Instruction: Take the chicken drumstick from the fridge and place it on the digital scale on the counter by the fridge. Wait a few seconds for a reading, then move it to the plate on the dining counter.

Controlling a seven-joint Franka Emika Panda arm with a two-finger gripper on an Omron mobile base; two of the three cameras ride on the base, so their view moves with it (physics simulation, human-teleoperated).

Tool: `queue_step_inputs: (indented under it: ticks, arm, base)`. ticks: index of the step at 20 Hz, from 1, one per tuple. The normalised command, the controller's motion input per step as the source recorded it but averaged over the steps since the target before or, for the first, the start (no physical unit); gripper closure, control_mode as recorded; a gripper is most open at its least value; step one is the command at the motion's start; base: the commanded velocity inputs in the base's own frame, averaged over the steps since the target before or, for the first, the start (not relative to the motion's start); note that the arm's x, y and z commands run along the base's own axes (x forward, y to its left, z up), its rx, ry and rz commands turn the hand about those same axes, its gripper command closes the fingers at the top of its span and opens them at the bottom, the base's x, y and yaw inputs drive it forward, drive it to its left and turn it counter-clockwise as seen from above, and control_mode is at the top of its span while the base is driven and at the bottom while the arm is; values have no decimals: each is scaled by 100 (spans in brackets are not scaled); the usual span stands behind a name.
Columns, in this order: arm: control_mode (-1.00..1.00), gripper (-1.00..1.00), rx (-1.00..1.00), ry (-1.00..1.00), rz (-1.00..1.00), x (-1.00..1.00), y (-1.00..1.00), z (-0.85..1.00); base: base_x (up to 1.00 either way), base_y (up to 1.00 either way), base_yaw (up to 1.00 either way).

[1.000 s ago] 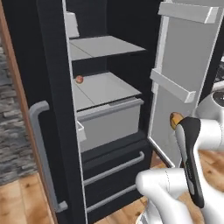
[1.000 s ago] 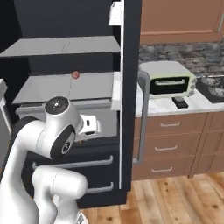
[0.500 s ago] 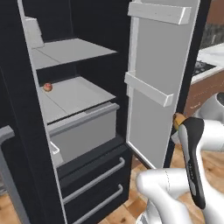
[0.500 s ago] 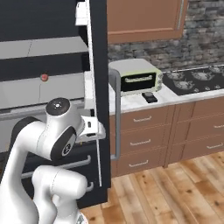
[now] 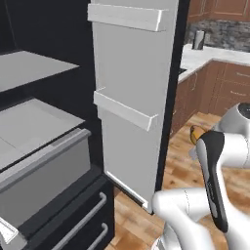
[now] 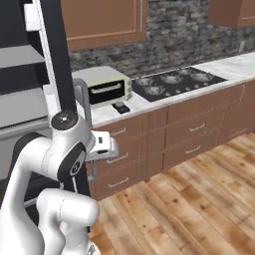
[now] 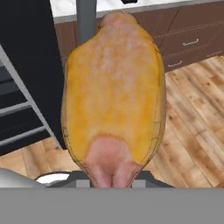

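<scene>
The chicken drumstick, golden with a paler pink end, stands close up in the hand view, and my gripper is shut on its lower end. Beside the white arm, a small orange bit of the drumstick shows at the hand. The black fridge stands open, its door swung out and its grey shelves at the left. Its grey bar handle rises beside my arm. The digital scale, small and black, lies on the marble counter. The plate and the dining counter are out of view.
A pale toaster oven sits on the counter just behind the scale, and a black stove top lies to its right. Brown drawers run below. Wooden floor stretches open to the right.
Both base views have swung right: the fridge interior slid left, while the counter, stove and floor came in. The drumstick stays in the shut gripper.
</scene>
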Motion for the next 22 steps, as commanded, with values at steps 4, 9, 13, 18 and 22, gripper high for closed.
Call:
queue_step_inputs:
  ticks: [4,9,13,18,22]
  arm:
    - [100,100,0,0,0,0,0,0]
    - [100,100,0,0,0,0,0,0]
    - [100,100,0,0,0,0,0,0]
    - [100,100,0,0,0,0,0,0]
    - [100,100,0,0,0,0,0,0]
  base:
    - [0,0,-68]
    - [82,-1,-30]
    - [100,-8,-4]
    - [100,-36,16]
    - [69,-43,53]
